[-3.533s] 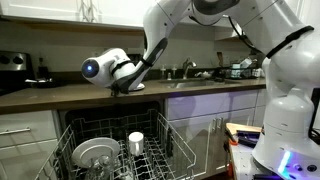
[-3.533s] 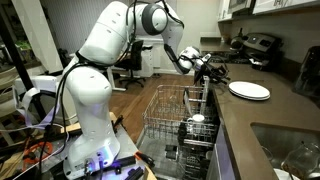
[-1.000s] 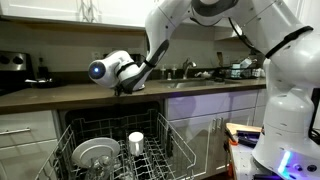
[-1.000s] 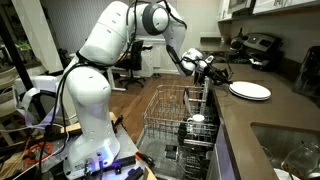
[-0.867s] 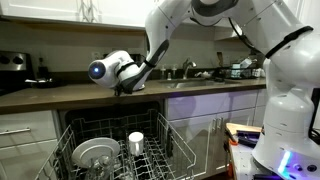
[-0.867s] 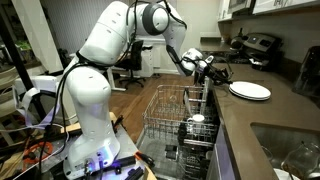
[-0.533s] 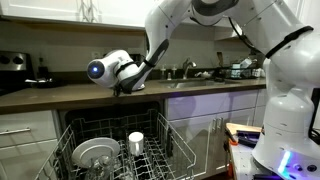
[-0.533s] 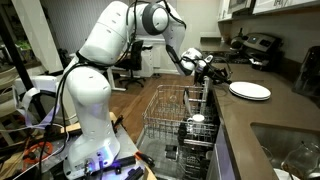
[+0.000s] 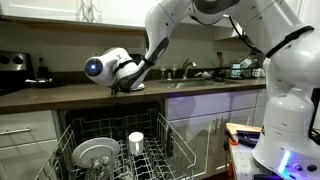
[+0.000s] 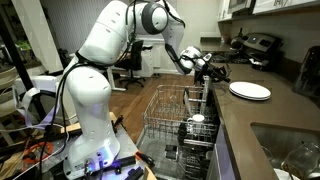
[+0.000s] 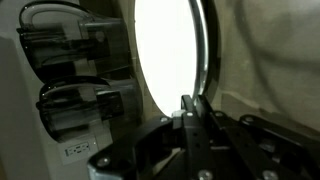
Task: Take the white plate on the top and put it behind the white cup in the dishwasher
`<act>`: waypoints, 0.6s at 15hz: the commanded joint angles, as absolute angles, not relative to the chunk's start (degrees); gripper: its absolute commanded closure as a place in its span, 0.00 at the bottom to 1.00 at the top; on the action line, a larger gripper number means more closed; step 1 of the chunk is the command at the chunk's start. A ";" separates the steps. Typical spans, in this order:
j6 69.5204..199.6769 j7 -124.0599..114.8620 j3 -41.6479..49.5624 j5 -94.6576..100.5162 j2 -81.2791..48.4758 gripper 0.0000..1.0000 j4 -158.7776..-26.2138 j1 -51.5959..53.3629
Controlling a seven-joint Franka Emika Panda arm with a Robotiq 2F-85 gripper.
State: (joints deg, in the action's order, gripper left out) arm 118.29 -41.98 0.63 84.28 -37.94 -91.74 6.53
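Fingers show in the wrist view as dark bars close together at the lower middle, and they are nearly closed. In both exterior views they hang just above the dark bench, near the edge of the plate and apart from it; nothing sits between them.

A small pale power outlet is on the wall at the left of the wrist view.

I count at least two white plates, one white cup and one greyer glassy dish. At least one more plate lies under the top white one.

The top plate lies flat on the stack on the bench, face up, beyond the fingers. It is round, so it has no long axis of its own. In the wrist view it appears as a tall bright oval with a dark rim, just ahead of the fingertips, because this view is turned on its side.

Below the bench the dishwasher is open, and its pale wire rack is pulled out. The cup stands upside down among the tines, mouth down. The dish sits in the same rack beside the cup, well apart from the plates on the bench.
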 commanded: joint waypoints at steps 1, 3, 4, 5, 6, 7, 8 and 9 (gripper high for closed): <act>120.10 -42.22 0.59 86.78 -36.80 0.61 -92.97 5.81; 121.12 -42.59 0.67 88.13 -36.78 0.50 -93.11 5.44; 121.74 -42.74 0.69 88.77 -36.81 0.43 -93.09 5.21; 122.13 -42.72 0.72 89.06 -36.85 0.39 -93.05 5.07; 122.37 -42.75 0.76 89.29 -36.85 0.45 -93.05 4.98; 122.52 -42.73 0.78 89.62 -36.89 0.46 -93.03 4.89; 122.42 -42.65 0.78 89.72 -36.96 0.51 -92.99 4.77; 122.39 -42.60 0.75 89.74 -37.01 0.55 -92.95 4.64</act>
